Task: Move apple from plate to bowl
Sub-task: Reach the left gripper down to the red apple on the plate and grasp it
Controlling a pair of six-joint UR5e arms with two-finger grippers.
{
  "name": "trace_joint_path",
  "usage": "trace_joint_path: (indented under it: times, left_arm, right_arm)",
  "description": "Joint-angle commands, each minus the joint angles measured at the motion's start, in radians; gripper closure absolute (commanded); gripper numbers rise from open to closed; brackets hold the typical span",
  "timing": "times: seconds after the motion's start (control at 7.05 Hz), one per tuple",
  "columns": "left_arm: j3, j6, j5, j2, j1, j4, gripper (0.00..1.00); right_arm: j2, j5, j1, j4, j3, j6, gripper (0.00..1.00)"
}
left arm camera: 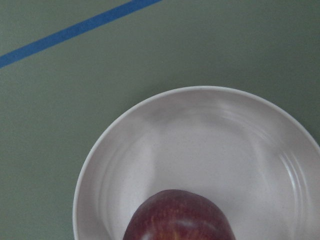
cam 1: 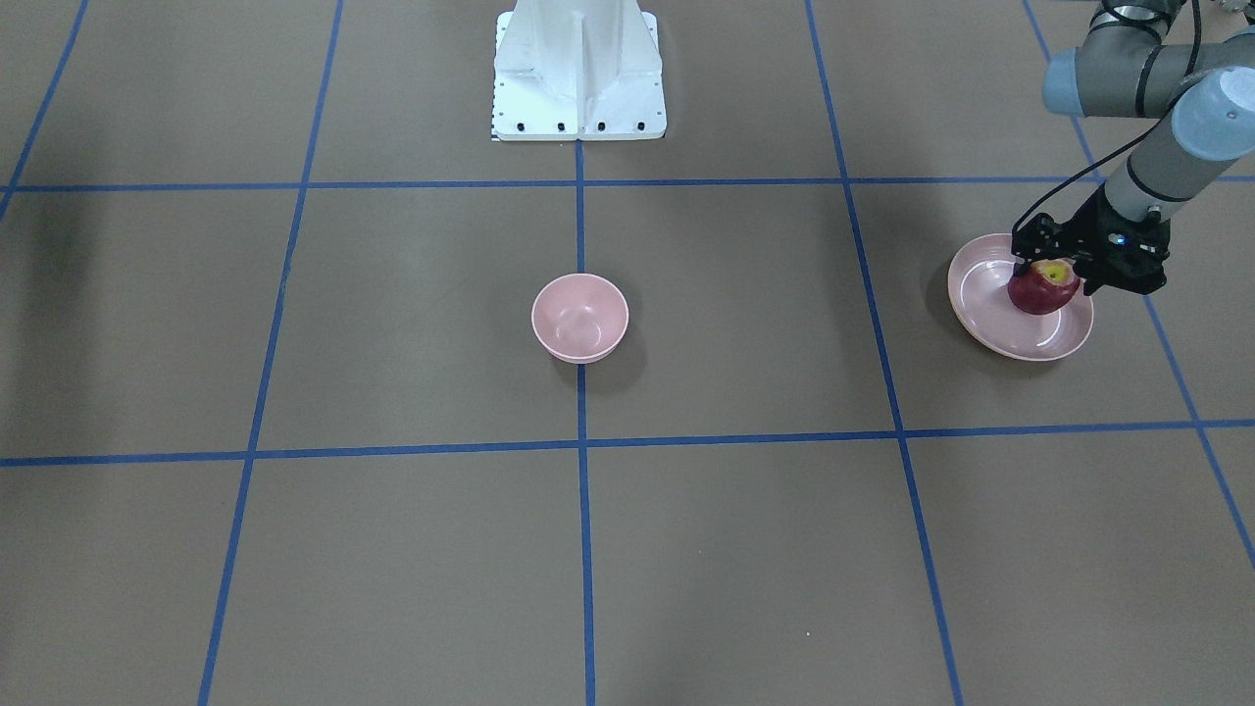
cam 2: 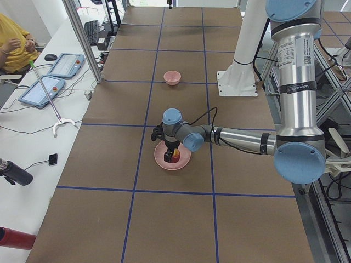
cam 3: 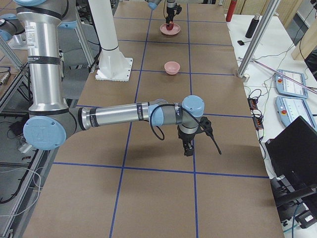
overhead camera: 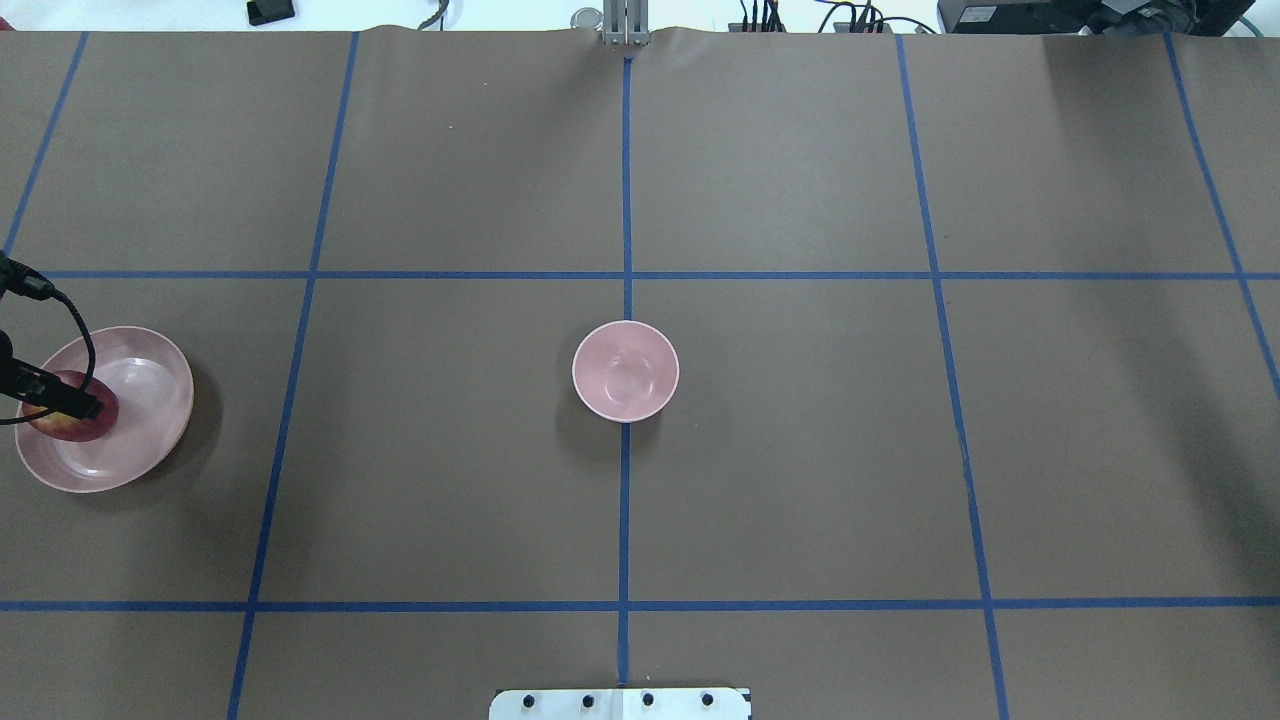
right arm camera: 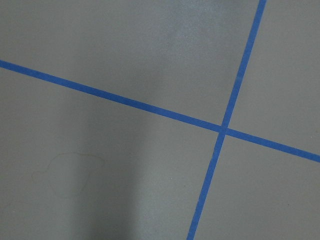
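Seems to have the left gripper point(cam 1: 1052, 274) open over the apple point(cam 1: 1041, 294) on the plate point(cam 1: 988, 316); lift and carry to the empty bowl point(cam 1: 579, 316) not yet done.

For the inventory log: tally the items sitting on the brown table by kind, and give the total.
apple: 1
plate: 1
bowl: 1
Total: 3
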Motion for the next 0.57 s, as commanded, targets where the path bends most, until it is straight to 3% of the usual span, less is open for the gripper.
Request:
trace_joint_path:
  times: [0.0, 0.43]
  left_arm:
    - [0.031, -0.001, -0.002, -0.008, 0.015, -0.02, 0.01]
    - [0.037, -0.001, -0.002, -0.01, 0.04, -0.034, 0.06]
  right_arm:
    - [0.0, 0.0, -0.001, 0.0, 0.0, 0.0, 0.0]
    - [0.0, -0.002, -0.001, 0.0, -0.002, 0.0, 0.0]
